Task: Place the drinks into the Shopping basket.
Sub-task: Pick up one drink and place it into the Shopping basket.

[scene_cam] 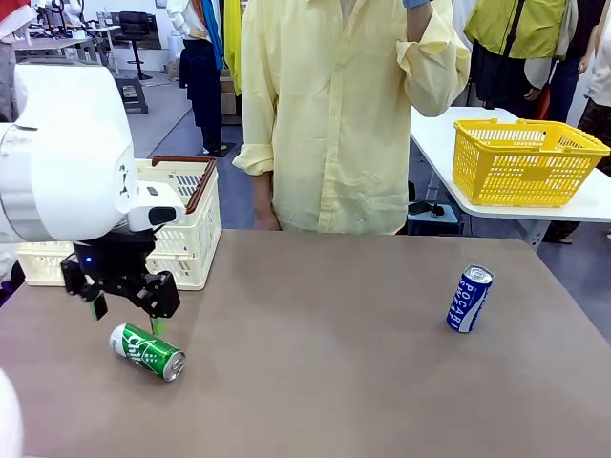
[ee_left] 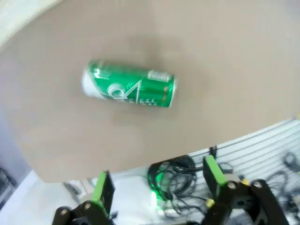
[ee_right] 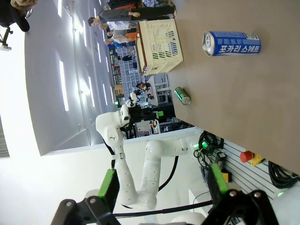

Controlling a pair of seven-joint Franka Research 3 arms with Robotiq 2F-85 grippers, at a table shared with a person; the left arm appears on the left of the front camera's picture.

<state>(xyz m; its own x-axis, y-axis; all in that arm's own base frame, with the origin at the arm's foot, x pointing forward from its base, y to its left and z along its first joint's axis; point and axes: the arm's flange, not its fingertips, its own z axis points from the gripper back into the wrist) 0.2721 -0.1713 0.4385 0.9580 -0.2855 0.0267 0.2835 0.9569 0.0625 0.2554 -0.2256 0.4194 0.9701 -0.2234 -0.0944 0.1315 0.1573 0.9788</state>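
Note:
A green drink can [scene_cam: 146,351] lies on its side near the table's front left. My left gripper [scene_cam: 127,318] hangs open just above and behind it, not touching. In the left wrist view the same can [ee_left: 129,90] lies crosswise ahead of the open gripper [ee_left: 157,180]. A blue-and-white POCARI can [scene_cam: 469,298] stands upright at the right. The cream shopping basket [scene_cam: 194,250] sits at the table's far left, partly hidden by my left arm. The right wrist view shows my right gripper [ee_right: 163,183] open and holding nothing, far from the POCARI can [ee_right: 232,43], the green can [ee_right: 182,95] and the basket [ee_right: 159,47].
A person in a pale yellow shirt [scene_cam: 334,114] stands at the table's far edge, middle. A yellow mesh basket [scene_cam: 525,162] rests on a separate white table at the back right. Bare brown tabletop [scene_cam: 315,334] stretches between the two cans.

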